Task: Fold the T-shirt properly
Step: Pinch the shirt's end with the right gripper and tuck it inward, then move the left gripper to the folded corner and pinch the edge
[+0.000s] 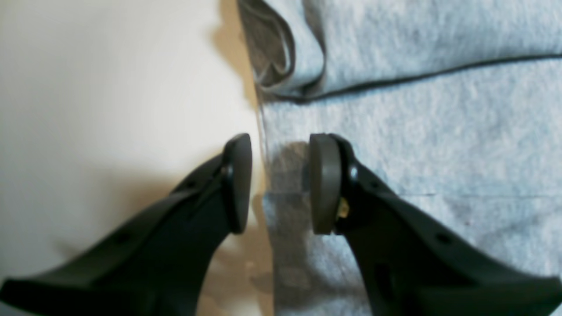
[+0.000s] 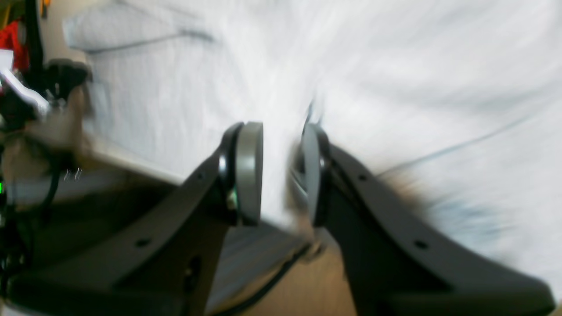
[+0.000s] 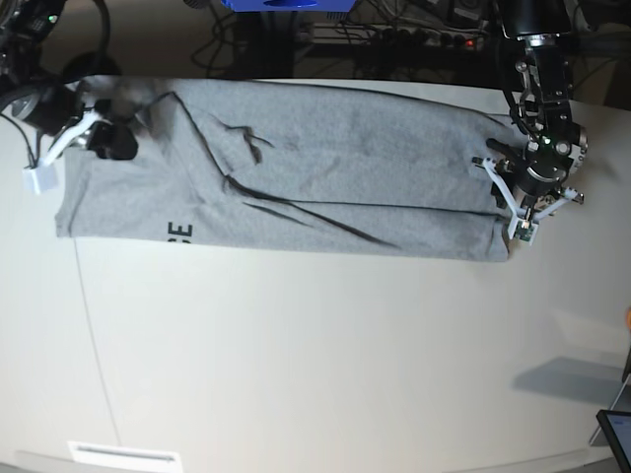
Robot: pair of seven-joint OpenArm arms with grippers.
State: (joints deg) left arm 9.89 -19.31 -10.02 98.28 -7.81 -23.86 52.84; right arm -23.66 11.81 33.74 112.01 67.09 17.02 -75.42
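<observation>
T-shirt folded to a long band, one arm at each short end.

The T-shirt (image 3: 286, 177) lies flat on the tabletop (image 3: 315, 365), lengthwise between my two arms, black lettering showing at its near edge by the right arm's end. Left fingers (image 1: 281, 184) are spread and empty, straddling the shirt's end edge: one fingertip over bare tabletop, the other over cloth, a folded layer just beyond the tips. Right fingers (image 2: 281, 173) stand parted over the opposite end; the wrist view is smeared by motion, so I cannot tell whether cloth is between them. The left arm is nearer its own end, so it has the advantage. My read: the next fold runs along the long axis, bringing one short end toward the other, and the left fingers look better placed to pinch first.
</observation>
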